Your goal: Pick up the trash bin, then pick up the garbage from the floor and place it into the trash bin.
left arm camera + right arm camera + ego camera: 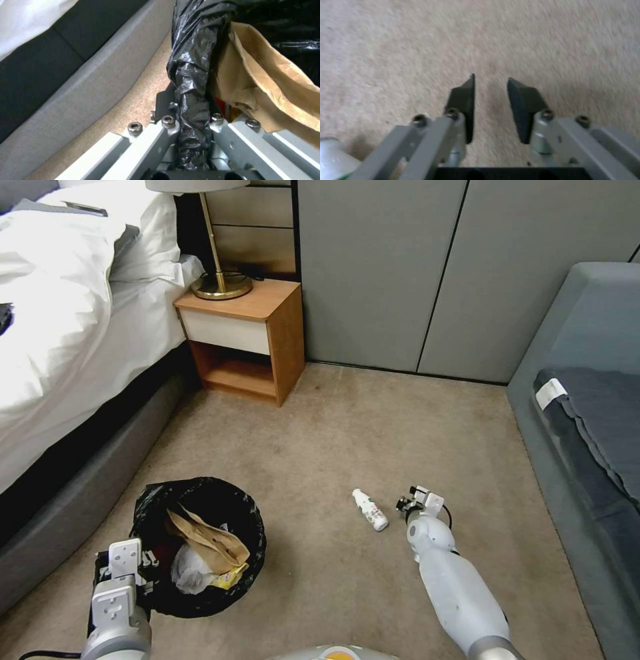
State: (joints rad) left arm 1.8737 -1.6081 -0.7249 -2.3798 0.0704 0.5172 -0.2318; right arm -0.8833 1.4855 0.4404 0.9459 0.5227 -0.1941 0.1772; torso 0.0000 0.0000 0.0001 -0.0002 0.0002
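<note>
The trash bin (255,527), lined with a glossy black bag (193,50), stands on the carpet at the lower left. It holds a crumpled brown paper bag (210,543) (266,82), white paper (189,573) and a yellow wrapper (229,579). My left gripper (133,575) (192,117) is shut on the bag-covered rim at the bin's left side. A small white bottle (370,509) with a red-and-green label lies on the floor at centre. Just right of it, low over bare carpet, my right gripper (413,501) (490,100) is open and holds nothing. The bottle's end (333,160) shows beside the fingers.
A bed (60,313) with a grey base (67,500) runs along the left, close to the bin. A wooden nightstand (243,337) with a brass lamp (217,280) stands at the back. A grey sofa (587,413) lines the right. Open carpet (373,433) lies between.
</note>
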